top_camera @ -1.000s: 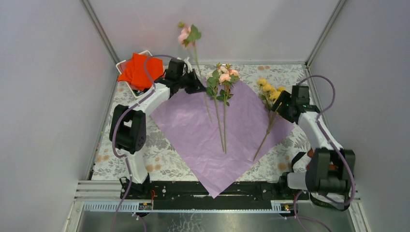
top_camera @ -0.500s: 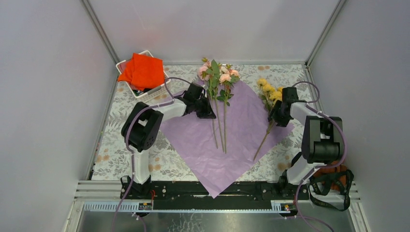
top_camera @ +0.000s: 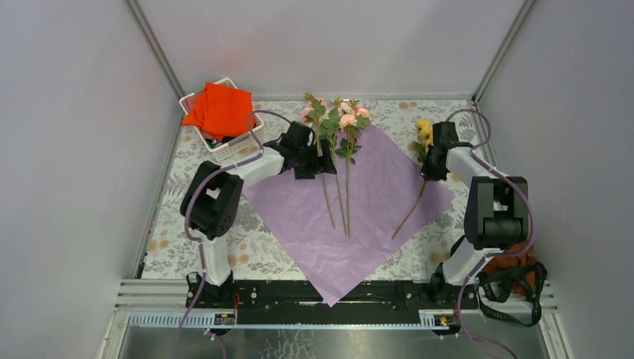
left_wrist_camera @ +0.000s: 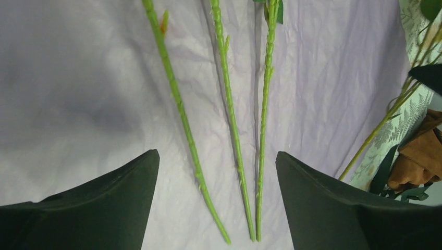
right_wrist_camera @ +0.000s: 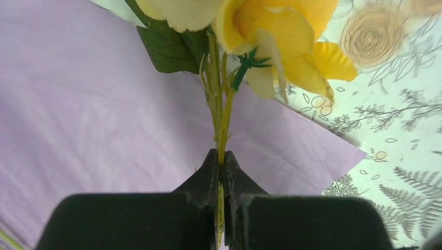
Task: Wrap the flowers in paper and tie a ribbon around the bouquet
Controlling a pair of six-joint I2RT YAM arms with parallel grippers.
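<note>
Since a second ago the pink-bloomed stem (top_camera: 327, 203), then held high over the far edge, now lies on the purple paper (top_camera: 366, 224) beside two other flowers (top_camera: 346, 120). All three lie side by side with their blooms at the sheet's far corner, and the left gripper (left_wrist_camera: 216, 172) hovers just above them, fingers spread wide and holding nothing. Meanwhile the right gripper (right_wrist_camera: 220, 172) has pressed its fingers together on the yellow-bloomed stem (right_wrist_camera: 221, 120) just below its blooms near the paper's right corner, the stem's lower end trailing across the sheet.
</note>
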